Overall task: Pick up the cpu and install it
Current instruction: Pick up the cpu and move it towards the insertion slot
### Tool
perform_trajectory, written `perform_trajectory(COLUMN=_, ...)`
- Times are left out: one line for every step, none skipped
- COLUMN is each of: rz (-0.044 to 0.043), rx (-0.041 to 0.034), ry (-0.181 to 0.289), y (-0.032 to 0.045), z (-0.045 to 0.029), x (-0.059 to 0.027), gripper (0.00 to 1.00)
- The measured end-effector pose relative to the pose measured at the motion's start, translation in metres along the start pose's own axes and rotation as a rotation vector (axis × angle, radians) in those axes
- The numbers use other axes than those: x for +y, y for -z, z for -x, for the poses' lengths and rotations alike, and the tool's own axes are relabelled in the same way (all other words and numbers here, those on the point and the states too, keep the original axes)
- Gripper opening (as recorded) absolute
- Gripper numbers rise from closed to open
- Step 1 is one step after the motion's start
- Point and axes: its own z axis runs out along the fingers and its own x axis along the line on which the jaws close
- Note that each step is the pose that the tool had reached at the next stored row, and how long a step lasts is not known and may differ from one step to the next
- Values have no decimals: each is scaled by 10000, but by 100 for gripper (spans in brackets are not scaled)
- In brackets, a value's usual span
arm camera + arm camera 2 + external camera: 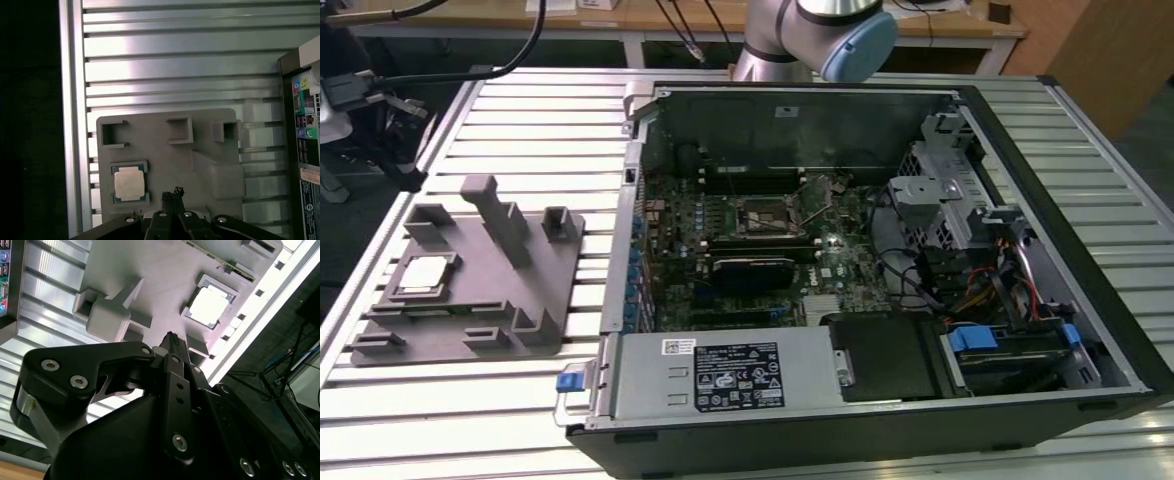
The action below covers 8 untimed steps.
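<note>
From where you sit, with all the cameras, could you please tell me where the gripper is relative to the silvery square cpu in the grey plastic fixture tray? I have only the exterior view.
Observer: In the first wrist view the gripper hangs above the grey plastic fixture tray, pointing down at it, apart from the silvery square cpu.
Operator: Thank you. Is it carrying anything?
Observer: No. Its fingers are shut together with nothing between them.
Operator: Is it centred over the cpu?
Observer: No. In that view its tip lines up with bare tray beside the cpu, not with the cpu itself.
</note>
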Motion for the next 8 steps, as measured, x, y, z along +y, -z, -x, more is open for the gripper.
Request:
perform_trajectory(rz=0, rx=0, ry=-1, y=-14, z=-2, x=-2, gripper=11)
perform_trajectory(rz=0, rx=0, ry=-2, y=-28, z=-3, x=-4, gripper=11)
perform_trajectory(rz=0, rx=1, ry=-2, y=-41, z=-5, x=-7, gripper=11)
perform_trajectory(rz=0, rx=1, ry=0, y=-55, z=-7, x=-12, gripper=11)
perform_trajectory(rz=0, rx=0, ry=0, y=-68, z=-9, x=-16, gripper=11)
perform_trajectory(rz=0, rx=0, ry=0, y=-81, z=-12, x=-23, gripper=11)
perform_trajectory(rz=-1, rx=2, ry=0, y=-95, z=-16, x=-31, gripper=11)
perform_trajectory(rz=-1, rx=1, ry=0, y=-109, z=-20, x=-40, gripper=11)
